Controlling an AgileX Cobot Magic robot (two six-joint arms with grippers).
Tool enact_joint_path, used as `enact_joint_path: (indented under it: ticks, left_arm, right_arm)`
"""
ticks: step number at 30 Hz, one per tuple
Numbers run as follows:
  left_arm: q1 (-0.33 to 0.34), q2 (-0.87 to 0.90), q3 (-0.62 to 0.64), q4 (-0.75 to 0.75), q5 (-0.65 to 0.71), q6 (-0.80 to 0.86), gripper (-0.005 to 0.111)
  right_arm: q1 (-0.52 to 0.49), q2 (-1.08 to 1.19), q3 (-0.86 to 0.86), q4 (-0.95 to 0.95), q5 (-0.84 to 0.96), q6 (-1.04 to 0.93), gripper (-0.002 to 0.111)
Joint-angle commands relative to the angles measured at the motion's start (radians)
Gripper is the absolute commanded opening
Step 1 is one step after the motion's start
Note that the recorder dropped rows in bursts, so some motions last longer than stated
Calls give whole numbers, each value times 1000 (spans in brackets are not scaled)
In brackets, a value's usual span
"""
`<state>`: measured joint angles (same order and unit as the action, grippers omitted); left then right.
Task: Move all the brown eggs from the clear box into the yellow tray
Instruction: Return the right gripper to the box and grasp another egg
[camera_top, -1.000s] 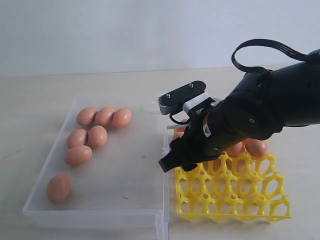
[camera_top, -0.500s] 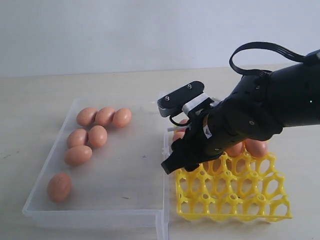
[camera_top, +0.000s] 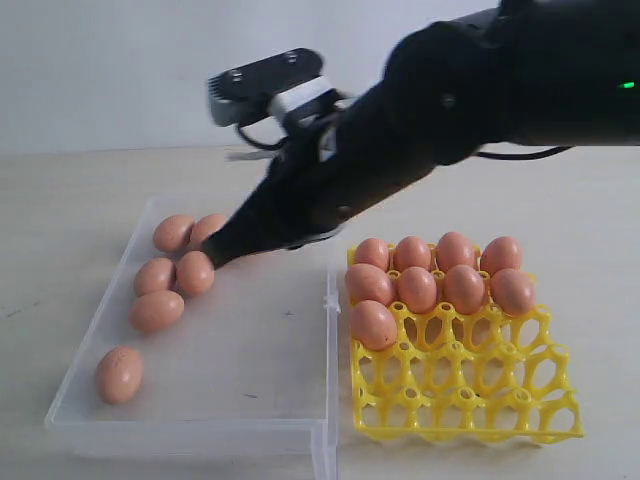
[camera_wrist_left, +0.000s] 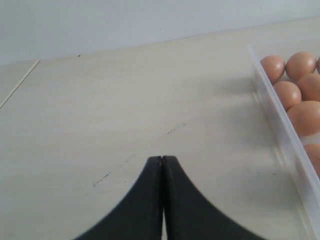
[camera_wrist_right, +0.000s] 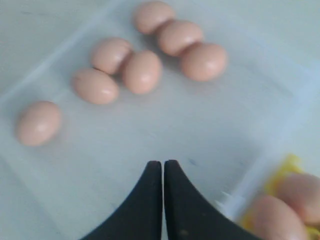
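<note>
Several brown eggs (camera_top: 156, 310) lie along the left side of the clear box (camera_top: 190, 430); the right wrist view shows them as a loose cluster (camera_wrist_right: 142, 71). Several more eggs (camera_top: 416, 288) fill the far cups of the yellow tray (camera_top: 460, 400), one of them in the third row (camera_top: 372, 325). My right gripper (camera_top: 212, 260) reaches across over the box, shut and empty (camera_wrist_right: 163, 162), its tip well above the eggs (camera_top: 195, 272). My left gripper (camera_wrist_left: 162, 158) is shut and empty over bare table outside the box wall (camera_wrist_left: 280, 135).
The yellow tray stands against the clear box's right wall. Its near two rows of cups hold nothing. The right arm (camera_top: 450, 90) covers the back right of the box. Pale table (camera_wrist_left: 125, 90) spreads left of the box.
The right arm has swung from over the tray's left edge up and leftward to over the eggs in the box. The eggs in the tray, hidden before, now show.
</note>
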<state>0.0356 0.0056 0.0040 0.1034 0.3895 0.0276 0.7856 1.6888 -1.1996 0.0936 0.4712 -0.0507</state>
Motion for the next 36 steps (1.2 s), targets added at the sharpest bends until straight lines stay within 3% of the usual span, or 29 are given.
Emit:
enact_joint_path:
  ticks: [1, 6, 8, 16, 36]
  left_arm:
    - [-6, -6, -4, -2, -9, -4, 0]
    - [-6, -6, -4, -2, -9, -7, 0]
    - [-6, -6, -4, -2, -9, -7, 0]
    - [-6, -6, -4, -2, -9, -5, 0]
    - [-6, -6, -4, -2, -9, -7, 0]
  right_arm:
    - [89, 197, -140, 278, 13, -179, 13]
    - [126, 365, -318, 358, 92, -175, 55]
    - [137, 419, -375, 371, 119, -175, 62]
    - [145, 521, -475, 371, 136, -130, 57]
    - [145, 589, -475, 368, 87, -130, 57]
